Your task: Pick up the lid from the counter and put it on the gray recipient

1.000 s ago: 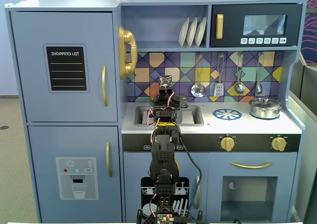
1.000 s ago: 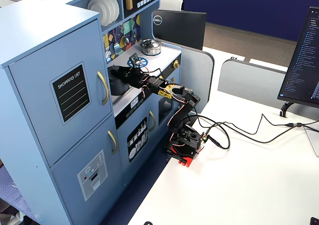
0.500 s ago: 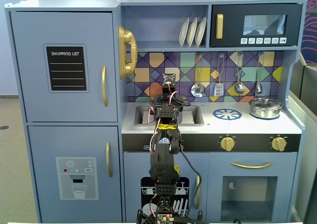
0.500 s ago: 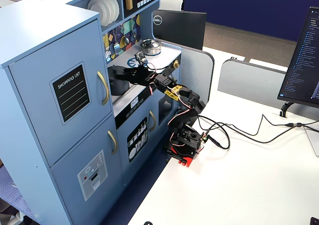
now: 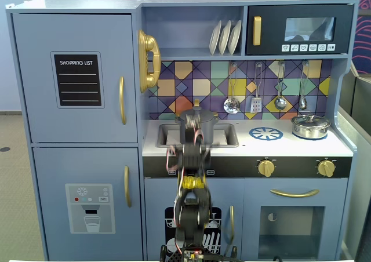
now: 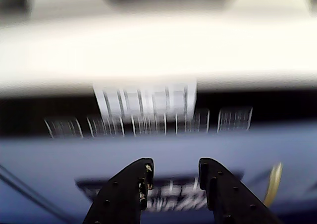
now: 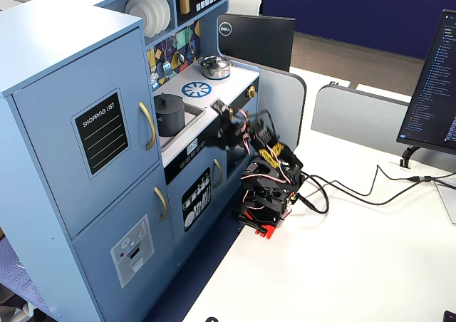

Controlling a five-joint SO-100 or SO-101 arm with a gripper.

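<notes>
The gray recipient stands in the sink of the toy kitchen; it also shows in the other fixed view. The dark-gray lid with its small knob lies on top of it, and in a fixed view the lid sits level on the pot's rim. My gripper is in front of the counter's edge, apart from the pot. In the wrist view my gripper is open and empty, facing the blurred blue front of the kitchen below the counter.
A shiny silver pot with its own lid stands on the counter at the right, beside the blue-and-white burner print. Gold knobs line the counter front. Utensils hang on the tiled back wall. Cables lie on the white table.
</notes>
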